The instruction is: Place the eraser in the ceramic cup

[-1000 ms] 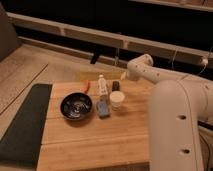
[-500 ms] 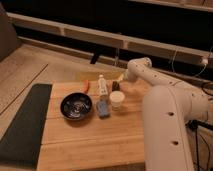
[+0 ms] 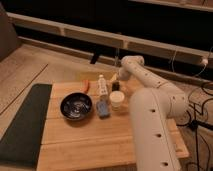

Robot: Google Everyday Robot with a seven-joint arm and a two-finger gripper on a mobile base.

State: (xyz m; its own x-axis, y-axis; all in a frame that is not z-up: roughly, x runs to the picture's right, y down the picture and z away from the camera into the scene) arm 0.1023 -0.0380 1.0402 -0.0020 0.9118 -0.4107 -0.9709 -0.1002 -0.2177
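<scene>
surface (image 3: 90, 145): wooden, carries every item below. Places are given from the ceramic cup (image 3: 117, 100).
ceramic cup: upright, mouth open, nothing visible inside.
eraser (image 3: 116, 86): black block just behind the cup, not in it.
hand (image 3: 115, 78): just above the eraser, behind the cup. You cannot tell whether it is clenched on the eraser or released.
blue-grey pad (image 3: 103, 109): just left of the cup, close against it.
white bottle (image 3: 102, 86): behind and left of the cup, near the eraser.
dark bowl (image 3: 76, 106): further left, well apart from the cup.
risks, as judged: your margin is thin. A weak grasp could drop the eraser short of the rim. A low carry could let the hand tip the cup. A leftward drift could topple the bottle.
</scene>
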